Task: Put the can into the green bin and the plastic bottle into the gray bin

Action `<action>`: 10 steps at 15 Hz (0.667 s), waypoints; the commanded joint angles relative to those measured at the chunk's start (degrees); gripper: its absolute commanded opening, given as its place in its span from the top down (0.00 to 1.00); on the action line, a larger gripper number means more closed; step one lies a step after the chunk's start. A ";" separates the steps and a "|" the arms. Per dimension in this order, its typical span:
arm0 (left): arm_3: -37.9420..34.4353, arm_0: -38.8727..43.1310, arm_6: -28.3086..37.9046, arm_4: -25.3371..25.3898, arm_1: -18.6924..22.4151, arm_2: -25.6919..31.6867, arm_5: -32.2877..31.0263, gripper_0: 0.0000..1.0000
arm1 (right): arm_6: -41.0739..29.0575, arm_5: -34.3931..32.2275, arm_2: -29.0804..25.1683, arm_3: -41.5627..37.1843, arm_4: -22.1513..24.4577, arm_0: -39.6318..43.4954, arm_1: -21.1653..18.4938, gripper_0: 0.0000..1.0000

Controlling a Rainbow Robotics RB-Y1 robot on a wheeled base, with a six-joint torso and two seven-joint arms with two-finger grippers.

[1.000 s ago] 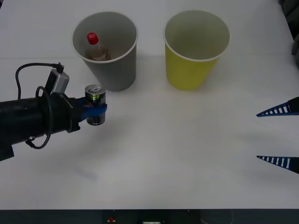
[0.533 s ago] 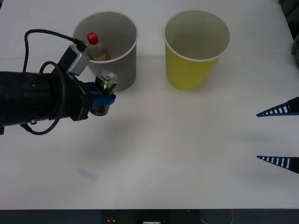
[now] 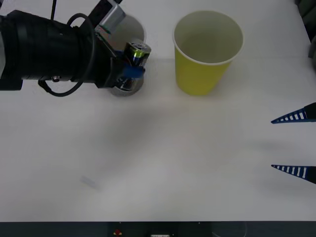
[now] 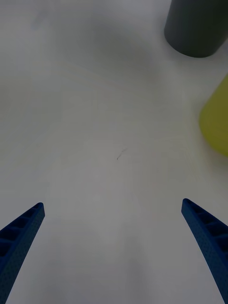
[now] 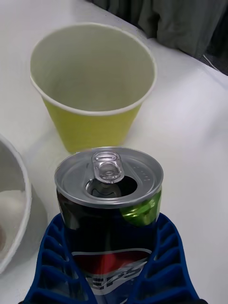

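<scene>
Gripping can (image 3: 132, 65), left gripper (image 3: 129, 72) arm hides most of gray bin (image 3: 139, 32); right gripper (image 3: 295, 143) jaws open, cut off

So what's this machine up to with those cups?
The left gripper holds the can, lifted off the table in front of the gray bin, with the green bin standing empty just beyond it. The right gripper waits open at the table's right edge. The can is not yet in a bin.
</scene>
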 commanded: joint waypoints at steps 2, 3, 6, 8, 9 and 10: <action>10.59 -11.58 0.06 -2.88 -4.96 -5.96 1.60 1.00 | 0.00 0.00 0.00 0.00 0.00 0.00 0.00 0.00; 13.40 -14.74 0.06 -4.29 -5.92 -8.43 2.74 1.00 | 0.00 0.00 0.00 0.00 0.00 0.00 0.00 0.00; 21.93 -21.60 0.06 -5.96 -10.41 -12.64 5.47 1.00 | 0.00 0.00 0.00 0.00 0.00 0.00 0.00 0.00; 27.47 -25.38 0.06 -6.48 -12.78 -14.14 7.40 1.00 | 0.00 0.00 0.00 0.00 0.00 0.00 0.00 0.00; 30.45 -27.14 0.06 -6.75 -13.75 -15.19 8.72 1.00 | 0.00 0.00 0.00 0.00 0.00 0.00 0.00 0.00; 33.27 -28.54 -0.03 -7.19 -14.80 -15.98 10.48 1.00 | 0.00 0.00 0.00 0.00 0.00 0.00 0.00 0.00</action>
